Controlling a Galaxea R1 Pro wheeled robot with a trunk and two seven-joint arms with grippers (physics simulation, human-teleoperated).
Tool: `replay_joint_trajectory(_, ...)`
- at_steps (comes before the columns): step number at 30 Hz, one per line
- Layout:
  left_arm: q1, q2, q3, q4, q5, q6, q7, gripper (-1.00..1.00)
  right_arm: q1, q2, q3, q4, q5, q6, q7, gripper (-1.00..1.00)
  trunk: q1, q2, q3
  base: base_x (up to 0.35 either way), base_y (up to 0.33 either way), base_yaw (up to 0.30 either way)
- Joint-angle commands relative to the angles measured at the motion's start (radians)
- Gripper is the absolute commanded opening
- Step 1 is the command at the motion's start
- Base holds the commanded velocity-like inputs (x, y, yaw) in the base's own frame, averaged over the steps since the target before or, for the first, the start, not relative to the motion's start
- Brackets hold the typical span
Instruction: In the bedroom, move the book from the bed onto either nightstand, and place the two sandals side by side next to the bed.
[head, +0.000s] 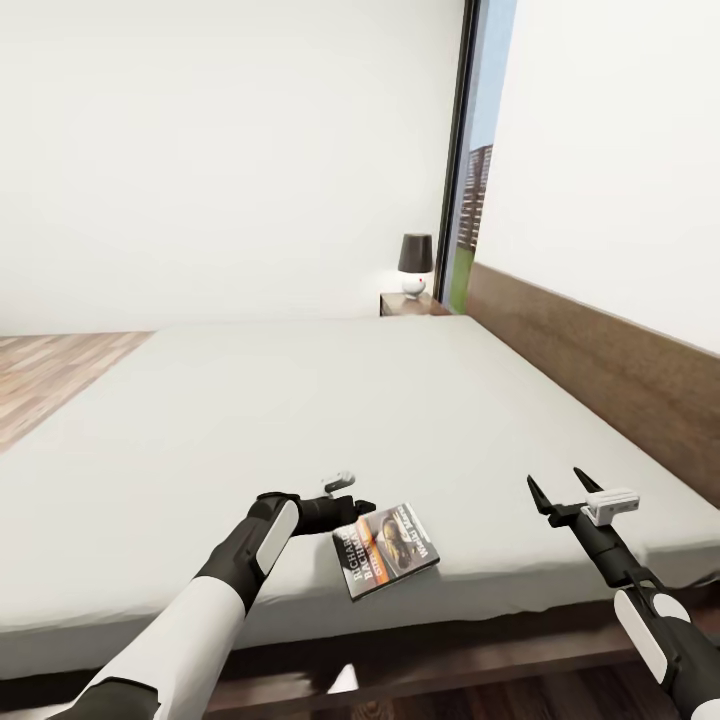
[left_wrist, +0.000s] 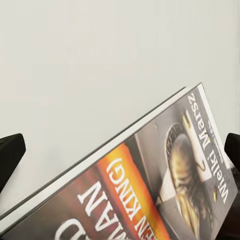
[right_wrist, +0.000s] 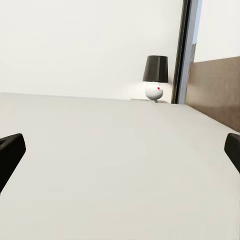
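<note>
The book (head: 386, 549) lies flat on the bed (head: 300, 400) close to its front edge, dark cover up, with white lettering and an orange band. My left gripper (head: 362, 507) is open and hovers low over the mattress at the book's far left corner. In the left wrist view the book (left_wrist: 150, 190) lies between the wide-apart fingertips (left_wrist: 10, 155), untouched. My right gripper (head: 555, 480) is open and empty above the mattress, to the right of the book; its fingertips (right_wrist: 10, 150) frame bare mattress. The nightstand (head: 410, 303) stands at the bed's far corner. The sandals are out of view.
A black-shaded lamp (head: 415, 265) with a white base stands on the nightstand, also seen as the lamp (right_wrist: 156, 77) ahead of the right gripper. The brown headboard (head: 600, 370) runs along the right. A tall window (head: 478, 180) sits behind the nightstand. Wood floor (head: 60, 370) shows at the left.
</note>
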Motion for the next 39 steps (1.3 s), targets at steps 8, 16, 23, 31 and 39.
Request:
replay_joint_trajectory(8,0.0,0.0,0.0,-0.001,-0.001,0.004,-0.002,1.0,-0.001,0.0,-0.001,0.001,-0.007,0.0,0.009,1.0,-0.031,0.056,0.024,0.0,0.0,0.0)
replay_joint_trajectory(16,0.0,0.0,0.001,-0.006,-0.002,0.003,-0.006,1.0,-0.001,0.0,-0.001,-0.003,-0.008,0.0,0.01,1.0,-0.046,0.084,0.037,0.0,0.0,0.0)
replay_joint_trajectory(23,0.001,0.0,0.005,-0.011,-0.002,-0.018,-0.01,1.0,-0.001,0.0,-0.001,-0.005,-0.011,0.0,0.014,1.0,-0.046,0.084,0.037,0.0,0.0,0.0)
replay_joint_trajectory(31,0.006,0.029,0.01,-0.057,-0.001,-0.085,-0.204,1.0,-0.001,0.0,-0.001,-0.005,-0.011,0.003,0.016,1.0,-0.046,0.084,0.037,0.0,0.0,0.0)
replay_joint_trajectory(39,0.009,0.082,0.011,-0.065,-0.001,-0.091,-0.34,1.0,-0.001,-0.003,-0.001,-0.004,-0.026,0.012,0.019,1.0,-0.062,0.112,0.049,0.0,0.0,0.0)
